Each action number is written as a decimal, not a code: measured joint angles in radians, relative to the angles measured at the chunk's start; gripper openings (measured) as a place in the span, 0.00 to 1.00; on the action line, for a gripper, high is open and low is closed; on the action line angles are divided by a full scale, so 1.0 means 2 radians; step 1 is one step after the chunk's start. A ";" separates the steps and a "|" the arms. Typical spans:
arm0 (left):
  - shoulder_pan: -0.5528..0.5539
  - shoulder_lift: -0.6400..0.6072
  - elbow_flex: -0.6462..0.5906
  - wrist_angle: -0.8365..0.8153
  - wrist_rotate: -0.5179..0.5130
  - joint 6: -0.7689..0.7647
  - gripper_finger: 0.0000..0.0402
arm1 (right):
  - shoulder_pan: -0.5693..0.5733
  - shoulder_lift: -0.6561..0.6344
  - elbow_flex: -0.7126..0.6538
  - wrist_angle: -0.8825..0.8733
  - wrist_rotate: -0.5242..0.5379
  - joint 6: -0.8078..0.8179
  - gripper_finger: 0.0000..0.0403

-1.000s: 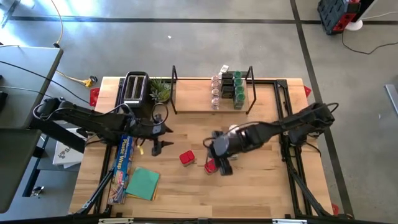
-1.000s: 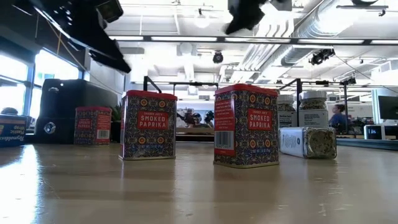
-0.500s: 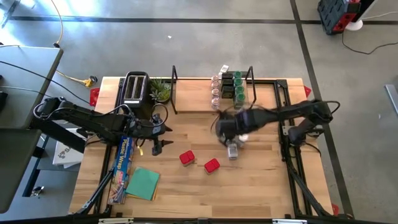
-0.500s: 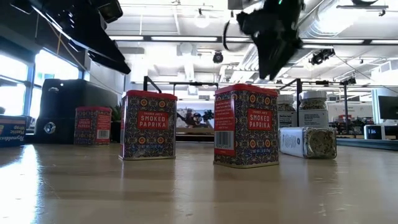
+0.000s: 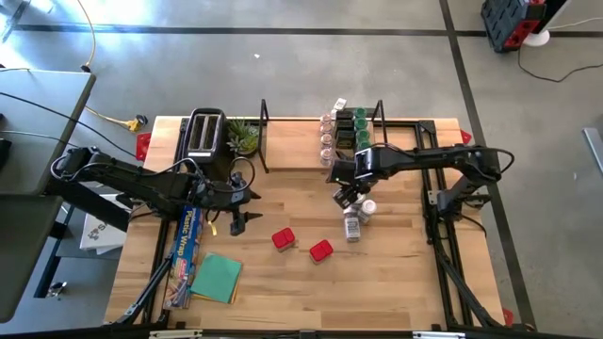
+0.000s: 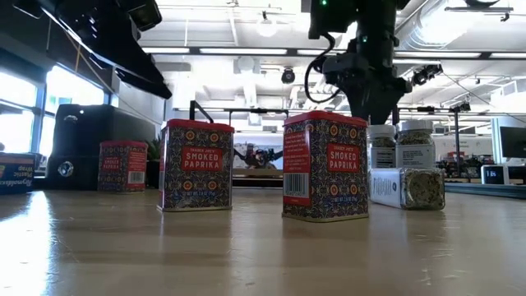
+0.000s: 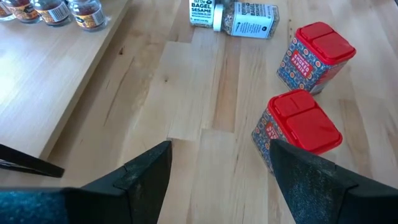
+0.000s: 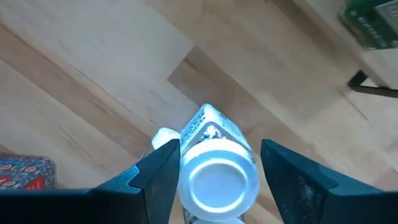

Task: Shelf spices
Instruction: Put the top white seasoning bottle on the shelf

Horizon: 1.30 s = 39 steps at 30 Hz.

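Records a shift since a second ago: right gripper point(image 5: 348, 194) no longer over the red tins point(image 5: 282, 239) at mid-counter, now hanging near the front edge of the shelf point(image 5: 292, 156). Finds its fingers point(image 8: 155, 177) spread to either side of an upright white-lidded jar point(image 8: 217, 180) on the counter point(image 5: 283, 292), close to the lid but not yet pinching it. Judges this a change of target: tins left where they stand, jar next for pickup and shelving.

Notes left gripper point(image 7: 219, 155) idle above the counter near the toaster point(image 5: 205, 134), fingers spread wide and holding nothing.

Counts on the counter:
- Red tins: two in the overhead view. A third shows far off in the low view, beside the toaster.
- Clear jars: one lying on its side point(image 5: 352, 228), two upright just behind it in the low view.

Counts on the shelf: three short rows of shelved spices point(image 5: 345, 137) at the right end (clear, dark, green-lidded), roughly ten. Cannot fix the exact number.

Rates the task well along, with about six containers outstanding.
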 joint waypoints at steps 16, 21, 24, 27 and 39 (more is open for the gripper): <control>0.000 0.000 0.000 0.000 0.000 0.000 0.66 | 0.004 0.001 -0.015 0.197 -0.017 -0.072 0.56; 0.000 0.000 0.000 0.000 0.000 0.000 0.66 | 0.013 0.002 0.032 0.167 -0.039 -0.158 0.56; 0.000 0.000 0.000 0.000 -0.001 0.000 0.66 | 0.028 0.002 0.072 0.093 -0.028 -0.231 0.56; 0.000 0.000 0.000 0.000 -0.001 0.000 0.66 | 0.041 0.002 0.099 0.035 -0.008 -0.286 0.56; 0.000 0.000 0.000 0.000 0.000 -0.001 0.66 | 0.028 0.002 0.056 0.016 -0.020 -0.297 0.60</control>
